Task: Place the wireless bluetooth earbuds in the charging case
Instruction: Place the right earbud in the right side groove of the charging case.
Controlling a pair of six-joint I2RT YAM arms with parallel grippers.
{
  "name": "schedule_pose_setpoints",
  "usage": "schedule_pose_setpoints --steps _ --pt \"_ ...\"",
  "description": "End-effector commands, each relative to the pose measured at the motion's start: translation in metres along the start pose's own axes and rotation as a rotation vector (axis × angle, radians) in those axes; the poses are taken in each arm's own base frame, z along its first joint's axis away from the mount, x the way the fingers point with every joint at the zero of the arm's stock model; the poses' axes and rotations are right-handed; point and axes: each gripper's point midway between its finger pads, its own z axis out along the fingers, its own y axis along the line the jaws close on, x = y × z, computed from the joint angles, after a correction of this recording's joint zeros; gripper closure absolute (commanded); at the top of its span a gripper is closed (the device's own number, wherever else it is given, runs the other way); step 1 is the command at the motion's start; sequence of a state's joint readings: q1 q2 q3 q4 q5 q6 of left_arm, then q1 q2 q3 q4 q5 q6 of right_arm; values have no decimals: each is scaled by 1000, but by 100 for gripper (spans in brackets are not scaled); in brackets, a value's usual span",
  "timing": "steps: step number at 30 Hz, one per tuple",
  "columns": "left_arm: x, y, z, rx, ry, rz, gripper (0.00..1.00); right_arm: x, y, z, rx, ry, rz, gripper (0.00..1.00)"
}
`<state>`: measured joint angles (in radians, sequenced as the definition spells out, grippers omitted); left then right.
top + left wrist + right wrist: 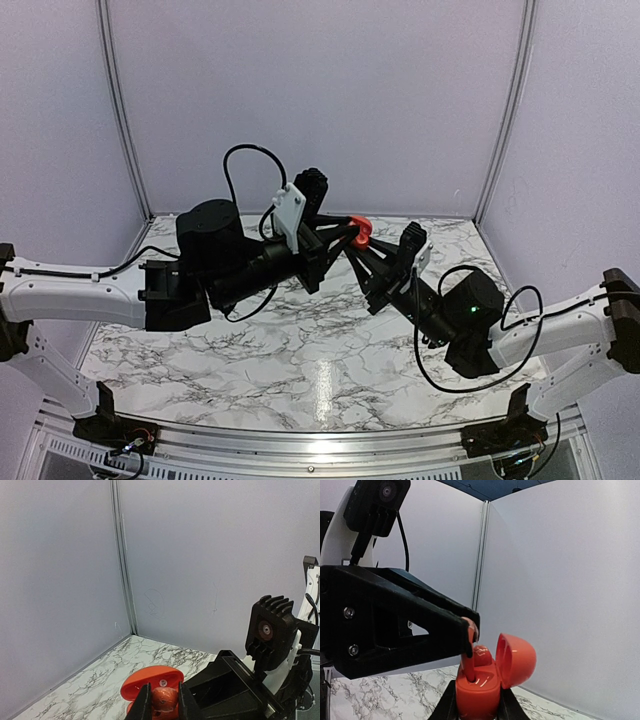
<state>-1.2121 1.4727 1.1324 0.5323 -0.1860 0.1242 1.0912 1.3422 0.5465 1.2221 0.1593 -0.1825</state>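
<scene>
A: Where do we find the red charging case (479, 692)?

B: We see it held up in the air, well above the marble tabletop (300, 350). The right end effector (477, 706) grips it from below, its two black fingers (509, 709) pressed against opposite sides of the case's lower body.

A: So that end effector is closed on the case. How does the case sit?

B: Upright, we'd say, with its lid (517, 660) swung open and standing off to one side of the opening.

A: And the left end effector (163, 706)?

B: It comes in from the side of the case opposite the lid. Its fingers are drawn narrow, and they pinch a red earbud (468, 655) directly above the case.

A: Does the earbud touch the case?

B: Its lower end reaches down into the open top. From the right wrist view we can't tell whether it is fully seated.

A: We notice a rounded red shape inside the case, just beside the earbud's stem.

B: We see it too, between the stem and the lid, but we cannot tell whether it is part of that earbud or a separate one.
</scene>
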Motion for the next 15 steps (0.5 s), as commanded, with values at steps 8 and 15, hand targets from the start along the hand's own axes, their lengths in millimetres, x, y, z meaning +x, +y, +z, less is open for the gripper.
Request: schedule_pose_setpoints --steps 8,15 --pt "1 5 0 -36 -6 5 76 -34 -10 2 48 -93 41 100" --pt "1 6 0 -38 -4 7 72 -32 -8 3 38 -84 39 100"
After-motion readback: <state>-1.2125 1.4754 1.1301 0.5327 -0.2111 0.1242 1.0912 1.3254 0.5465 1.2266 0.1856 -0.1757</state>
